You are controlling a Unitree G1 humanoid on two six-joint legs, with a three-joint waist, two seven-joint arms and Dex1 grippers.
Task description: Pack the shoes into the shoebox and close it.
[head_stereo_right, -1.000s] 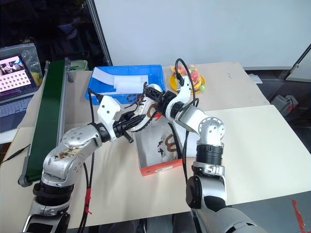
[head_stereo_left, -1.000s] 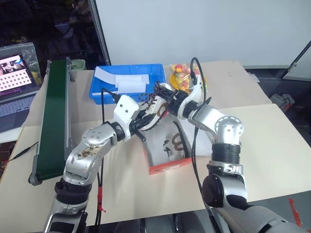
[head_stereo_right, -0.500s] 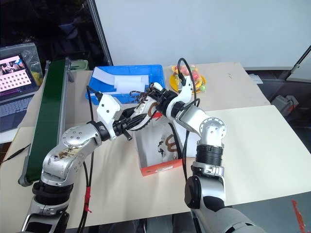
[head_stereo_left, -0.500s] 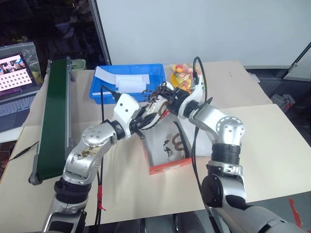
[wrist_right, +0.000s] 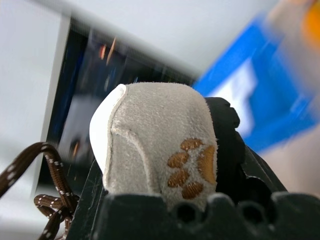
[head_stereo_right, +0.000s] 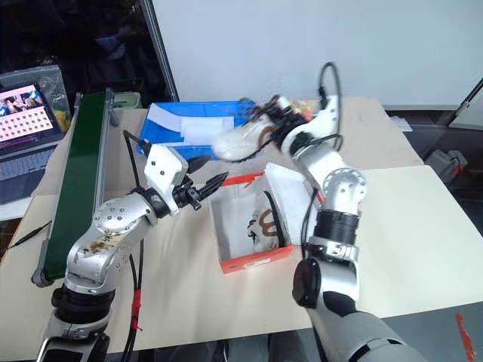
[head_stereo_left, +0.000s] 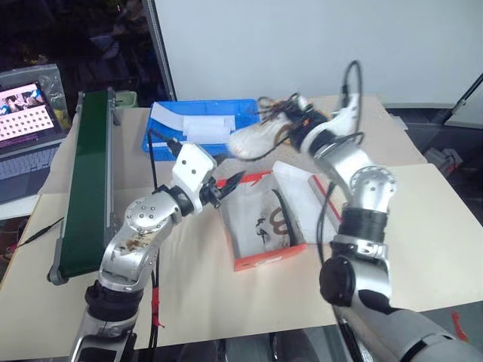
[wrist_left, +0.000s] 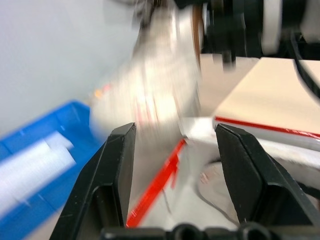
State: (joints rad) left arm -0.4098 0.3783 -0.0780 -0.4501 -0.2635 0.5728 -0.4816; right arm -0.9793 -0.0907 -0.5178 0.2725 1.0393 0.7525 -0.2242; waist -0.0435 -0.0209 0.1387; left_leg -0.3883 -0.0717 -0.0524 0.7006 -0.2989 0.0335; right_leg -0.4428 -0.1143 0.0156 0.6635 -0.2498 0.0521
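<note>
Right gripper (head_stereo_left: 302, 124) pinching second sneaker (head_stereo_left: 253, 139) by heel, aloft above open shoebox (head_stereo_left: 264, 260); first sneaker (head_stereo_left: 273, 221) inside. Left gripper (head_stereo_left: 226, 183) spread, empty. Next: lower beside first.

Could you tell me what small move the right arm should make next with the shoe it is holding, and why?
Probably lower it toward the shoebox. The right gripper is clamped on the heel of a shoe held in the air above the box's far end, the left gripper is open and empty, and the box stands open with another shoe already inside.
</note>
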